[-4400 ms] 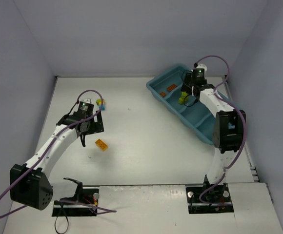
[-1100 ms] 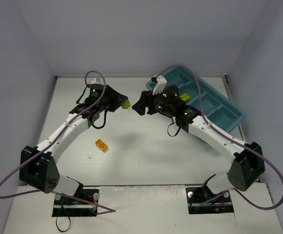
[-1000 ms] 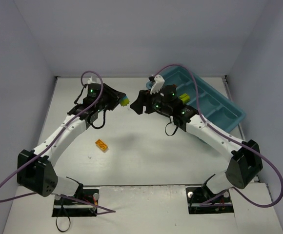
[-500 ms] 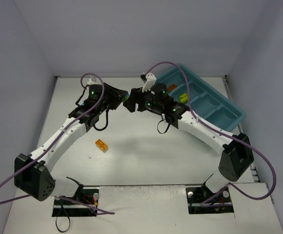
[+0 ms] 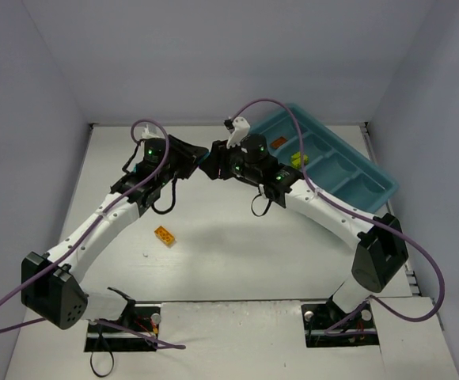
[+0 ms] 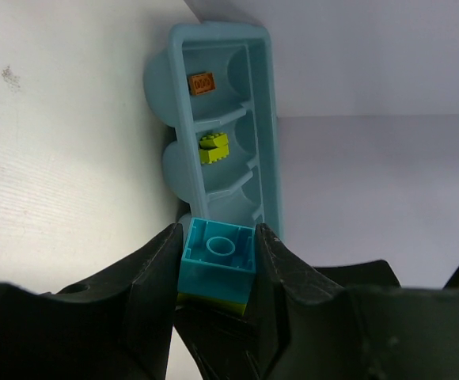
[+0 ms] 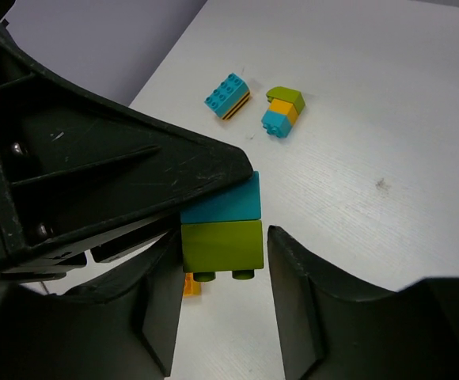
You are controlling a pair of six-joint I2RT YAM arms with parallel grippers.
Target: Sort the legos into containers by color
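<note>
Presently, the sort is judged to be at an early stage. On the table [image 5: 237, 261], the tray [image 6: 267, 119] is set toward the far right corner, and only two of its four compartments are seen to be occupied.

Just left of the tray, the left gripper [image 6: 218, 255] and the right gripper [image 7: 220, 237] are met nose to nose above the table. A two-colour stack [image 7: 220, 223] is carried between them. Its cyan half is clamped by the closed fingers of the left gripper. Its lime half is bracketed closely by the fingers of the right gripper; whether that grip is firm cannot be told. Separation of the halves is judged to be the step in hand.

Inside the tray, a brown-orange brick [image 6: 202, 82] is lodged in the end compartment nearest the grippers, and two lime bricks [image 6: 213, 148] in the next.

Unsorted pieces are left on the table: a yellow-orange brick [image 5: 165, 235] well apart from the tray, plus a cyan-on-orange stack [image 7: 228, 96] and a three-colour stack [image 7: 282, 110], shown only by the right wrist camera, where the tray is not included. These stacks must also be split. No obstacle is seen between the held stack and the tray.
</note>
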